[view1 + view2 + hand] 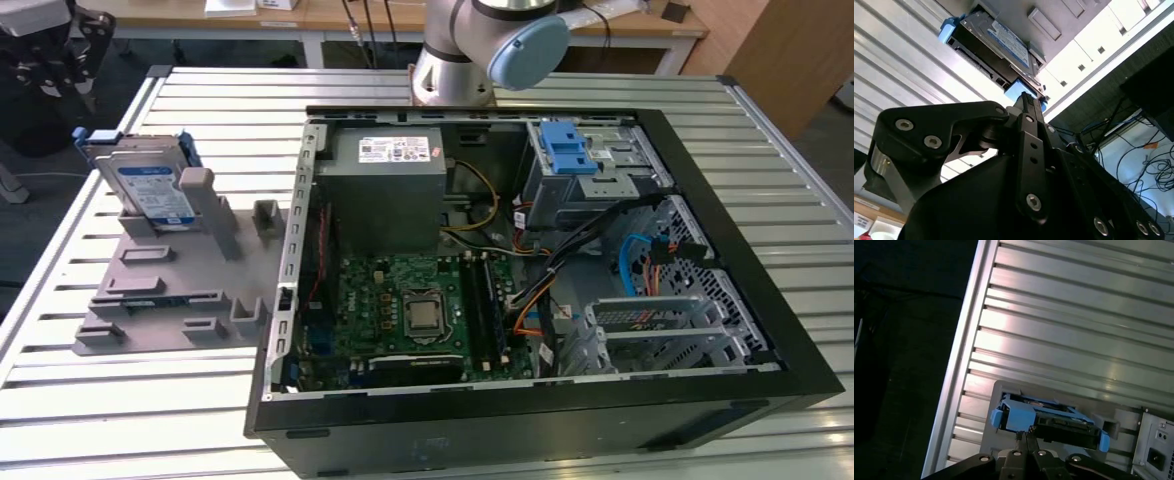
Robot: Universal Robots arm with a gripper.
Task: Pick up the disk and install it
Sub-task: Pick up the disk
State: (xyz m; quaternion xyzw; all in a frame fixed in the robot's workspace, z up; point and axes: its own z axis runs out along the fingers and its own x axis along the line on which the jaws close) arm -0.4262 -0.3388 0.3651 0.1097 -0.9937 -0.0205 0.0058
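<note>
Overhead, gripper (1024,434) hung closed and empty, tips near the disk (1046,416). Disk stood on edge in grey holder (150,285), exterior view's upper left. Judgement: a good grasp needs fingers spread, square across it.

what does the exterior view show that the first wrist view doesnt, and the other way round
The exterior view adds the open computer case with its motherboard, the drive cage with the blue latch, and the arm's base.

The first wrist view adds a close look at the shut claw poised over the blue-railed end of the disk, and the dark floor past the edge of the table.

Both share the disk standing in its grey holder on the slatted table.
</note>
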